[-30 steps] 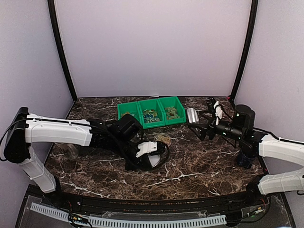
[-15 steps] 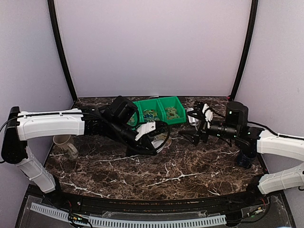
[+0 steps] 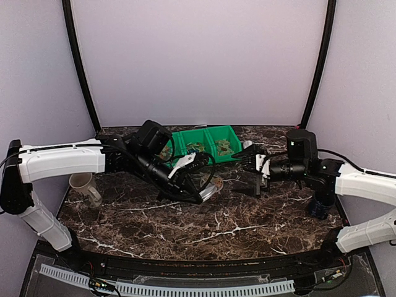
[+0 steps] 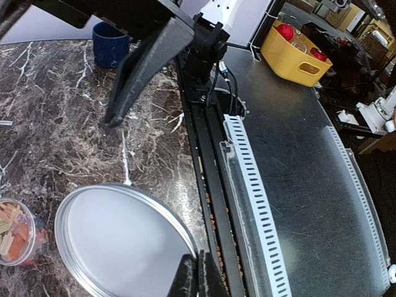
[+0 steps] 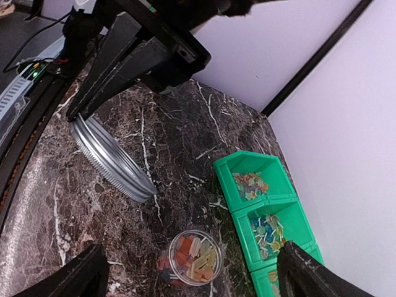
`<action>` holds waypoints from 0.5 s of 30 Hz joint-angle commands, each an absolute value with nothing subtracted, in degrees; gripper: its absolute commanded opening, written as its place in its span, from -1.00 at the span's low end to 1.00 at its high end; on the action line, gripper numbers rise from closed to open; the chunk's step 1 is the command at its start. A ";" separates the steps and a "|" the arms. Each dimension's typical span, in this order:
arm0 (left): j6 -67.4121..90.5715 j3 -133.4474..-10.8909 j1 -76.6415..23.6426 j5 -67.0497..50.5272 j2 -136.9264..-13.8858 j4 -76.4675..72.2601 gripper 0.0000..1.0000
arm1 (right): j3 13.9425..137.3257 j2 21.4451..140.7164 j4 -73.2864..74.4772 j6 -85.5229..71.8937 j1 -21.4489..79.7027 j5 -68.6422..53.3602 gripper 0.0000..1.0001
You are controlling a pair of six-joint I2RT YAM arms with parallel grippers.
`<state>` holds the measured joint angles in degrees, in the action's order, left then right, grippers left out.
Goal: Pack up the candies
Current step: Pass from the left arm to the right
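The candies are small wrapped sweets. Some fill a small clear jar point(image 5: 189, 257), also seen in the left wrist view point(image 4: 15, 229); others lie in the green bin's compartments point(image 5: 250, 184) point(image 5: 266, 232). My left gripper point(image 4: 198, 275) point(image 3: 203, 184) is shut on the rim of a round silver lid point(image 4: 117, 238) point(image 5: 111, 161), held tilted well above the table near the jar. My right gripper point(image 3: 255, 168) point(image 5: 189, 275) is open wide and empty, hovering above the jar and facing the left gripper.
The green three-compartment bin point(image 3: 204, 143) stands at the back centre. A blue mug point(image 4: 111, 52) point(image 3: 318, 207) sits by the right arm's base. A pale cup point(image 3: 83, 185) stands at the left. A yellow crate point(image 4: 294, 52) lies off the table.
The left arm has raised the lid. The right gripper has swung left toward the centre, still open.
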<state>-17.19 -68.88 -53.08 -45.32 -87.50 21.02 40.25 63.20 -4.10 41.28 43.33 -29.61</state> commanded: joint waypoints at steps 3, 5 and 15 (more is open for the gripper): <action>-18.58 -70.13 -52.78 -52.90 -86.45 27.33 -1.00 | 53.48 70.90 11.90 50.71 45.05 -37.49 0.59; -18.64 -69.46 -52.54 -54.33 -86.19 27.25 -1.00 | 55.01 72.72 12.56 50.71 45.82 -37.83 0.45; -18.04 -66.80 -50.71 -60.20 -86.14 25.14 -1.00 | 54.44 74.90 13.32 52.84 48.96 -40.31 0.39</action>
